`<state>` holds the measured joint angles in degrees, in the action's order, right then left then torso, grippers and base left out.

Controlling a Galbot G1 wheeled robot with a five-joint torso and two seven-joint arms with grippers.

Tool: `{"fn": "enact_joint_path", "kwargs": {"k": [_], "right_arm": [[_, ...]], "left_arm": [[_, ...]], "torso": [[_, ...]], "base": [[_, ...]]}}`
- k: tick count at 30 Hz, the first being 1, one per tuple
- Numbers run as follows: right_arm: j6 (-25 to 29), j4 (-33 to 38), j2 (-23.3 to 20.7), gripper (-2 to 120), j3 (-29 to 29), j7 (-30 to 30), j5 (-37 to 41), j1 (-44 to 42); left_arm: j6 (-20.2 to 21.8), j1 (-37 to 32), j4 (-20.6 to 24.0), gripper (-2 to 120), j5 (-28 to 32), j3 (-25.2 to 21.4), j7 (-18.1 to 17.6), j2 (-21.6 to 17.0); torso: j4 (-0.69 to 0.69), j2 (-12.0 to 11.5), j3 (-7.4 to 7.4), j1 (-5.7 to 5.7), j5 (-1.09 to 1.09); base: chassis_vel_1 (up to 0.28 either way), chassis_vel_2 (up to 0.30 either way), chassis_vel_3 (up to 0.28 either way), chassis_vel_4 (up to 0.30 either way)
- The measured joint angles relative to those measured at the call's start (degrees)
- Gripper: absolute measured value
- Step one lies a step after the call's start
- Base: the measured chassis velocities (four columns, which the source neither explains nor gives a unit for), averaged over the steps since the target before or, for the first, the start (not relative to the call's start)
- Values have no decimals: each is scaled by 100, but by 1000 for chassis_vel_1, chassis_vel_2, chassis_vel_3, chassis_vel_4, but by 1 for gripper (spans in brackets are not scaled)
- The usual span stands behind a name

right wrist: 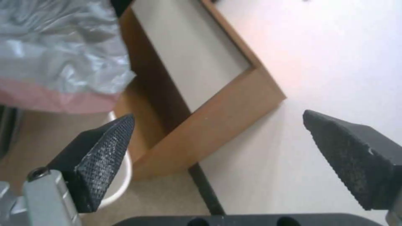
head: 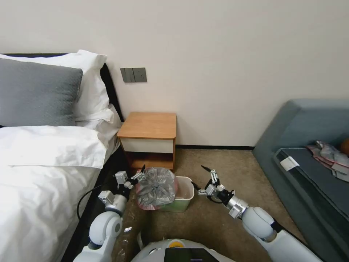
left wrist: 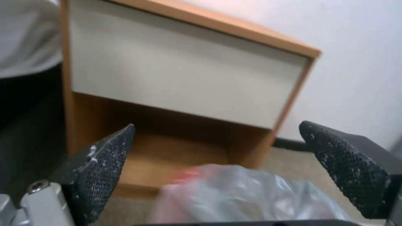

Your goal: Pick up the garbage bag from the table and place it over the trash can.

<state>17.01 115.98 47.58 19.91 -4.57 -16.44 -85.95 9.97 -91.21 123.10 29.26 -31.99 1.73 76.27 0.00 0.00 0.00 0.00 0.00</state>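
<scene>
Already off the table (head: 149,125): garbage bag (head: 156,187) bunched over the left half of the trash can (head: 183,198), right half of the rim bare and cream inside. Left gripper (head: 140,176) just beside the bag's left edge, jaws spread wide, nothing between them. Right gripper (head: 209,182) to the right of the bin, apart from it, jaws likewise wide and empty. Bag's pinkish hem low in the left wrist view (left wrist: 247,194), beneath the open fingers (left wrist: 105,163); same film at the corner of the right wrist view (right wrist: 58,53), away from the pads (right wrist: 100,153).

Risks, judged from the lie of things: bag only crumpled on top (mouth possibly not opened around the rim, hard to say from above), so liable to slide off or sag into the bin; thin slick plastic apt to slip a pinch or tear; light bin easily nudged across the carpet (head: 218,160) by either arm.

Count: one bag, one bin, one nightstand, two grippers.
</scene>
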Motion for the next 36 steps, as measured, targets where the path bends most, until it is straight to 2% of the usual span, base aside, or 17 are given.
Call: {"fn": "enact_joint_path", "kwargs": {"k": [2,4,5,6,7,8,10,14,18,21,28,32,36], "right_arm": [[5,6,71,100,21,2,7,-6],[34,-17,237,100,34,3,3,-5],[34,-17,237,100,34,3,3,-5],[48,-41,309,100,33,4,-3,-3],[48,-41,309,100,33,4,-3,-3],[70,-69,417,100,13,5,-22,1],[80,-77,470,100,-2,5,-29,3],[87,-80,531,100,-13,7,-35,7],[102,-91,571,100,-28,7,-37,-10],[105,-90,599,100,-39,1,-45,-18],[134,-76,624,100,-31,-16,-96,-91],[156,-89,626,100,-26,-22,-125,-117],[159,-93,621,100,-29,-41,-134,-118]], "left_arm": [[7,-54,21,99,13,19,91,-35],[-8,-125,109,99,176,45,459,-53],[-8,-125,109,99,176,45,459,-53],[-25,-161,165,99,273,49,721,-52],[-25,-161,165,99,273,49,721,-52],[38,-230,273,99,390,67,1044,-58],[155,-286,322,99,460,100,1099,-84],[374,-404,331,99,493,176,903,-130],[615,-442,215,97,297,354,308,-72],[716,-407,101,96,179,433,107,-12],[836,-358,-149,96,121,539,-98,66],[1032,-330,-106,95,585,588,-221,131],[1227,-226,-12,94,1458,547,-450,197]], "torso": [[0,0,0,0,0],[1,0,0,0,1],[1,0,0,0,1],[0,0,0,0,0],[0,0,0,0,0],[0,0,0,0,1],[0,0,0,0,0],[0,0,0,0,0],[0,0,0,0,0],[0,0,0,0,0],[0,0,0,0,0],[0,-1,0,0,0],[0,0,0,0,0]], "base": [[0,0,0,0],[0,0,0,0],[0,0,0,0],[0,0,0,0],[0,0,0,0],[0,0,0,0],[0,0,0,0],[0,0,0,0],[0,0,0,0],[0,0,0,0],[0,0,0,0],[0,0,0,0],[0,0,0,0]]}}
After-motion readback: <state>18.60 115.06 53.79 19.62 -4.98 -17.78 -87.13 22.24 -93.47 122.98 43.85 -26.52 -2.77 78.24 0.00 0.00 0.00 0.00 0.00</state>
